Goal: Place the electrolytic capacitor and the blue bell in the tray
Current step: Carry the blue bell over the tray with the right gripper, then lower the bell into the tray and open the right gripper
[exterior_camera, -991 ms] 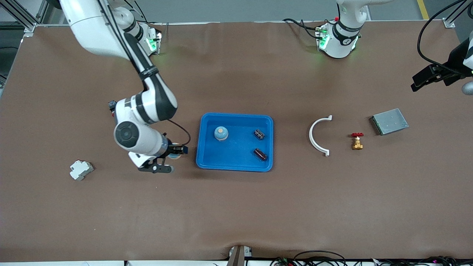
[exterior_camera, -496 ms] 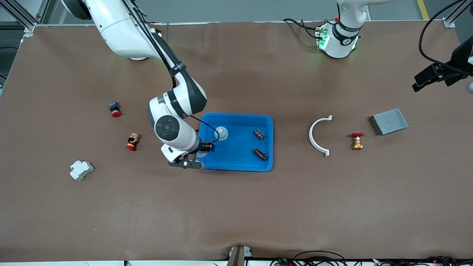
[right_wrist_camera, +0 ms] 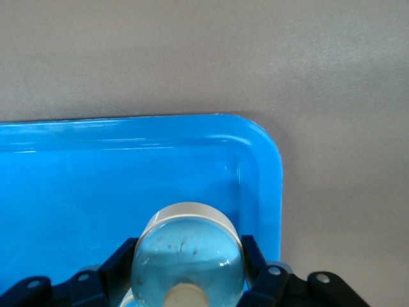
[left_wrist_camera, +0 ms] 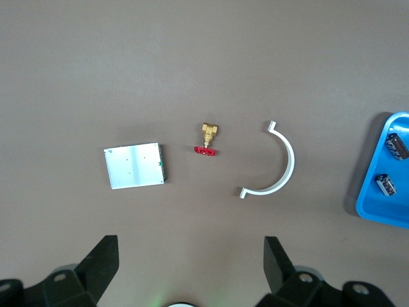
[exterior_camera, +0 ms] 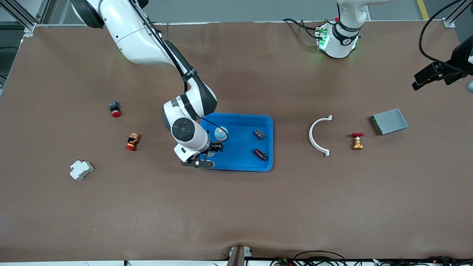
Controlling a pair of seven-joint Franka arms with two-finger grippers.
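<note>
The bright-blue tray (exterior_camera: 236, 116) lies mid-table. In it are a blue bell (exterior_camera: 221, 133) and two dark electrolytic capacitors (exterior_camera: 259, 134) (exterior_camera: 260, 154). My right gripper (exterior_camera: 210, 151) is shut on a second blue bell (right_wrist_camera: 187, 256) and holds it over the tray's (right_wrist_camera: 96, 179) corner, at the right arm's end and on the side nearer the front camera. In the front view the hand mostly hides this bell. My left gripper (exterior_camera: 430, 77) is open and empty, and waits high over the left arm's end of the table. Its wrist view shows the tray's edge (left_wrist_camera: 390, 204) and both capacitors (left_wrist_camera: 396, 145) (left_wrist_camera: 385, 184).
A white half-ring (exterior_camera: 317, 135), a brass valve with a red handle (exterior_camera: 357, 141) and a grey metal box (exterior_camera: 390, 121) lie toward the left arm's end. Two red-capped buttons (exterior_camera: 114, 108) (exterior_camera: 132, 142) and a white breaker (exterior_camera: 81, 169) lie toward the right arm's end.
My right arm has carried the held blue bell from beside the tray to over the tray's corner. This uncovered the two red-capped buttons. The left arm has barely moved.
</note>
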